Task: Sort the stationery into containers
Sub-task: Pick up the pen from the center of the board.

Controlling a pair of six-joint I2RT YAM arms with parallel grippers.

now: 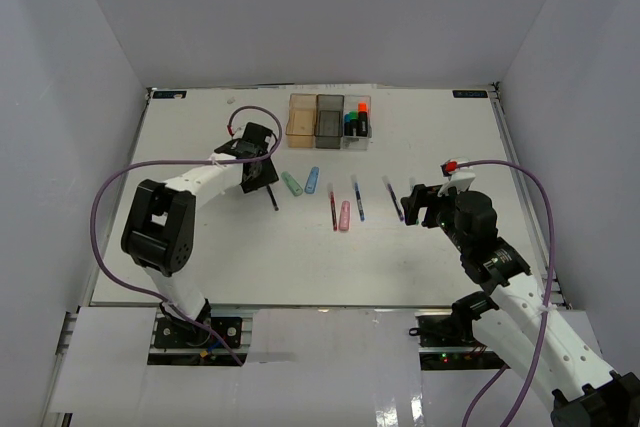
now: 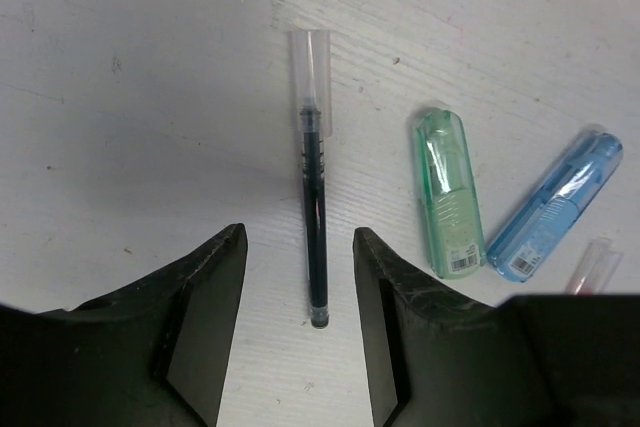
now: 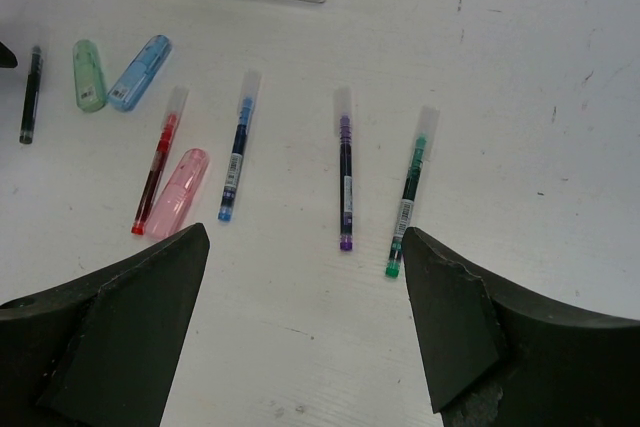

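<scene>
Left claw (image 2: pixel 300 247) gapes partway, straddling a dark, perhaps black, pen (image 2: pixel 314 207) flat on the table (image 2: pixel 120 97), gripping nothing. Right claw (image 3: pixel 305 247) hangs wide open, empty, near purple pen (image 3: pixel 345 177) and green pen (image 3: pixel 408 192), well apart from the bins (image 1: pixel 328 117).

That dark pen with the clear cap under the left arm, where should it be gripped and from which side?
Grip the dark pen mid-barrel, below its clear cap, coming straight down from above. It lies flat, running lengthwise between the open fingers of the left end effector, so they close across its thin width. The mint highlighter lies apart to its right, leaving room.
</scene>
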